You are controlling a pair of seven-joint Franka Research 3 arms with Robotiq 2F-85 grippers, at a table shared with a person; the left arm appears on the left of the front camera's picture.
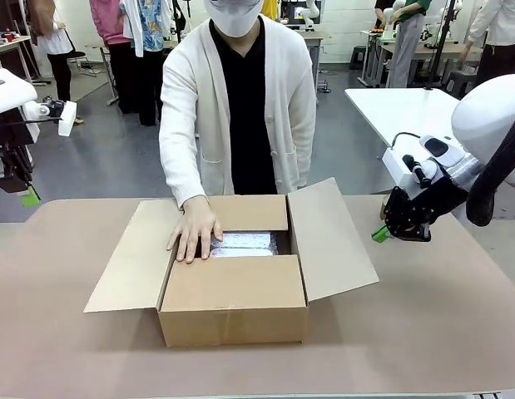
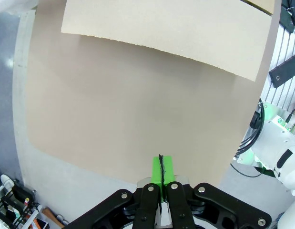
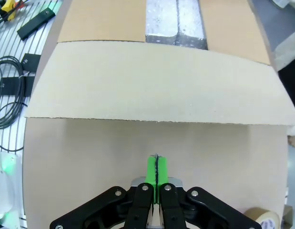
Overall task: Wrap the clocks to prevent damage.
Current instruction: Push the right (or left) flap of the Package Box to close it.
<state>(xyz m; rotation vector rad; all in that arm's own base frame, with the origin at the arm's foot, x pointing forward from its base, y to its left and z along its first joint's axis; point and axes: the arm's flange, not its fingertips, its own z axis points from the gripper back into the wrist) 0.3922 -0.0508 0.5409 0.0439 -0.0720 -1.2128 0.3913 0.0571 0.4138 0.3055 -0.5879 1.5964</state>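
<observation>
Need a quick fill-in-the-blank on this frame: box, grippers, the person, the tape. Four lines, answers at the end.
1. The cardboard box holds a bundle wrapped in ____ wrap.
2. The left gripper and the right gripper both have their jaws ____.
3. The person rests one ____ at the far left corner of the box opening.
4. In the right wrist view, a brown roll of ____ lies on the table.
Answers: bubble; shut; hand; tape.
</observation>
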